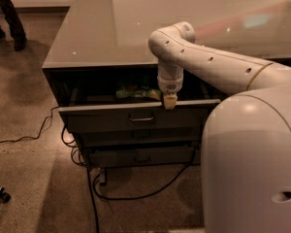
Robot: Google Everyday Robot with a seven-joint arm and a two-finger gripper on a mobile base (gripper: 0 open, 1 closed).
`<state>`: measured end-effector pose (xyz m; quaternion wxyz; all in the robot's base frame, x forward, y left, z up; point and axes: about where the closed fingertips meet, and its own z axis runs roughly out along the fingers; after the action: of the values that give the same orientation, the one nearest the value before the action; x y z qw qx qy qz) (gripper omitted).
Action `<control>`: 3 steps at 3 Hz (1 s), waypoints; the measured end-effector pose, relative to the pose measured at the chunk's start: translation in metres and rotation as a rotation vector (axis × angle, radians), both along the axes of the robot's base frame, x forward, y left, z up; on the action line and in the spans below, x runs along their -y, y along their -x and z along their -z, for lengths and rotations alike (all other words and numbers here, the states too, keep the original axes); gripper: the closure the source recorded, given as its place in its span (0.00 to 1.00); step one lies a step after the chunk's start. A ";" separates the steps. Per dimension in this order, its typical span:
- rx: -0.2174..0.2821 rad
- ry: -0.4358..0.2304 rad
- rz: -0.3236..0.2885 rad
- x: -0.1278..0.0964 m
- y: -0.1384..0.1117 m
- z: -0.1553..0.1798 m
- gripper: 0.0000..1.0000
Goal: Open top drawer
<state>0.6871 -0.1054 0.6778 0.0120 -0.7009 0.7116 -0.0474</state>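
Note:
The top drawer [111, 118] is a wide dark grey drawer under the glossy counter top [102, 28]. It stands pulled partly out, with its front edge forward of the two drawers below. Its small loop handle [140, 118] sits at the middle of the front. A green and yellow packet [136, 93] lies inside the drawer. My gripper [169, 102] points straight down at the top edge of the drawer front, just right of the handle. The white arm [218, 64] reaches in from the right.
Two slimmer grey drawers [136, 152] sit shut below. Black cables [94, 188] trail on the speckled floor under and left of the cabinet. A person's legs [7, 13] stand at the far left. My white body [252, 164] fills the lower right.

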 end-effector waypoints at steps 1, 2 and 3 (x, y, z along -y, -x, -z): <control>0.000 0.000 0.000 0.000 0.000 0.000 0.59; 0.000 0.000 0.000 0.000 0.000 0.000 0.36; 0.000 0.000 0.000 0.000 0.000 0.000 0.13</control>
<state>0.6871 -0.1054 0.6778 0.0120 -0.7009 0.7116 -0.0474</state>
